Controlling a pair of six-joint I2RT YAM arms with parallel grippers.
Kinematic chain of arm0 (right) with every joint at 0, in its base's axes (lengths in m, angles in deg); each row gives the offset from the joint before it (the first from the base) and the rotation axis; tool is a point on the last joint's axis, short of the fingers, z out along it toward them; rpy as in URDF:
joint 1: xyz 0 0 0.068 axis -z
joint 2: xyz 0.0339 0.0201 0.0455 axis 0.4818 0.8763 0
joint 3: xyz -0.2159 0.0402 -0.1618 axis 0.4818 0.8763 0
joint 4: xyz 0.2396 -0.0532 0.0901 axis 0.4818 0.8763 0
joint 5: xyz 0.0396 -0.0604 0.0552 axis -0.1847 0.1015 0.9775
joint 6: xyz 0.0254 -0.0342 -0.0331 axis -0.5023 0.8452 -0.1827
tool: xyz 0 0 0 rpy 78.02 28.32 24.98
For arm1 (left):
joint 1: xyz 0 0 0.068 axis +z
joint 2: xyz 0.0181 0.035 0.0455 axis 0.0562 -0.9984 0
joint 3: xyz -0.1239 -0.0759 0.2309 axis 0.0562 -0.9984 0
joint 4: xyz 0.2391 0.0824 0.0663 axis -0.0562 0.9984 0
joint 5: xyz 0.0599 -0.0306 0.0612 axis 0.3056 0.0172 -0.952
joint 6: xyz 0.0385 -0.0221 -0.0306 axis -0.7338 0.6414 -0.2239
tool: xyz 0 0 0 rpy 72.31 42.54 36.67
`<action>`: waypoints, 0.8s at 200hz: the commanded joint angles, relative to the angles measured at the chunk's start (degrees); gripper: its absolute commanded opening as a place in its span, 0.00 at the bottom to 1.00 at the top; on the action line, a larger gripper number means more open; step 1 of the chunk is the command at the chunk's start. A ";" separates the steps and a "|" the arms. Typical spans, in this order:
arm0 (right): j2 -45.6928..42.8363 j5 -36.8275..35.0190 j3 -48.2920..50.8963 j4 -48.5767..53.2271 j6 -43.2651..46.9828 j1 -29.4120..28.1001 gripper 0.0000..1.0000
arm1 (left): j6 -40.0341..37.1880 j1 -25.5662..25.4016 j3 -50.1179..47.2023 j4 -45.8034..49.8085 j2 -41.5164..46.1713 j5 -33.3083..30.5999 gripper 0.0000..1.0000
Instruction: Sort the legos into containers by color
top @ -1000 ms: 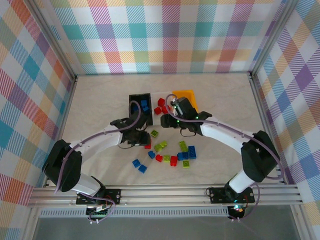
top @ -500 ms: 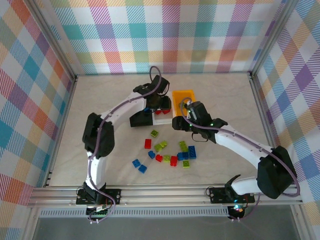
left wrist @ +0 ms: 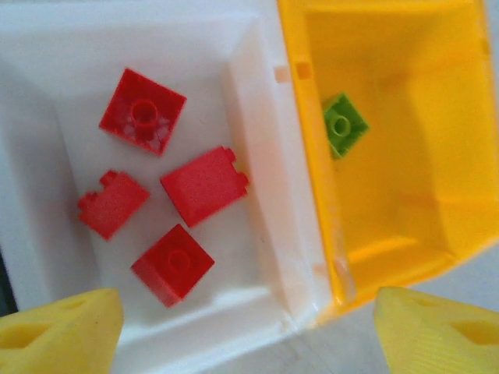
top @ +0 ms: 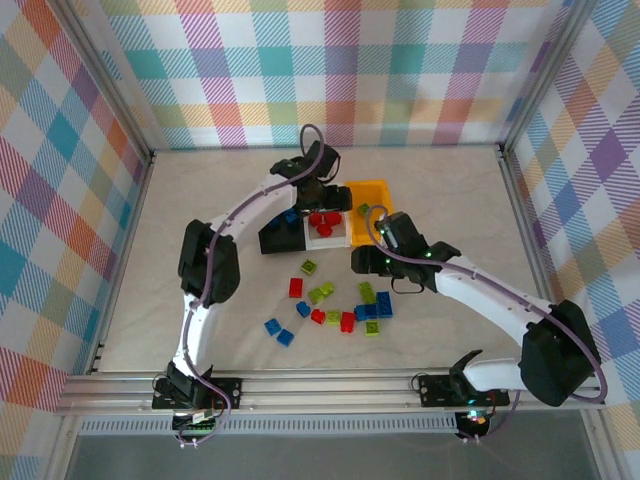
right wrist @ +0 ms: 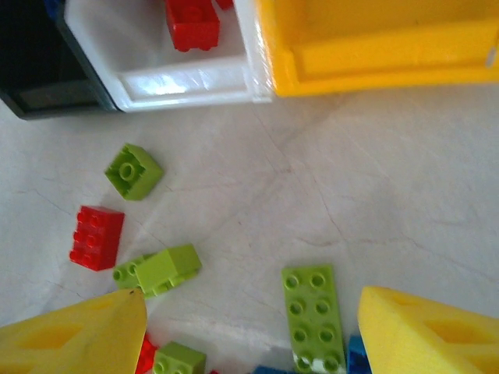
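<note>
Left wrist: left claw (left wrist: 248, 335) has opened over red legos (left wrist: 204, 185) in white bin (left wrist: 261, 257).

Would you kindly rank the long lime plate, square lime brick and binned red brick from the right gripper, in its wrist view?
1. Long lime plate: between the jaws.
2. Square lime brick: upper left.
3. Red brick: top, white bin.

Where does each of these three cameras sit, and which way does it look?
Top external: above, behind the arms, looking down on the table; both arms whole.
Left wrist: over the white bin and orange-yellow bin, looking down; yellow-tipped left gripper below.
Right wrist: over loose legos, looking down; yellow-tipped right gripper below.
Shared: both wrist views catch the white bin's red legos.
</note>
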 commanded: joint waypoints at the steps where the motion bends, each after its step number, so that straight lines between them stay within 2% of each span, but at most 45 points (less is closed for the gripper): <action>1: -0.75 -1.48 2.01 6.46 -2.84 0.12 0.70 | 1.87 -0.95 -7.50 -5.14 11.54 3.97 1.00; 39: 1.58 -1.65 5.44 9.72 -4.44 0.12 0.62 | 8.25 -1.05 -31.31 -18.28 28.41 6.26 1.00; 77: 2.81 -1.84 7.70 10.19 -4.57 0.06 0.61 | 10.76 -1.05 -47.88 -22.94 39.17 5.99 1.00; 116: 6.05 -0.84 6.33 7.34 -4.86 0.13 0.55 | 12.58 -0.96 -58.27 -25.40 46.12 4.34 1.00; 140: 8.58 -2.15 4.68 8.03 -4.46 0.12 0.55 | 12.78 -0.74 -61.21 -24.70 48.86 3.73 1.00; 160: 9.87 -4.08 4.21 9.74 -4.42 0.13 0.49 | 12.87 -0.19 -62.95 -23.88 50.34 3.57 1.00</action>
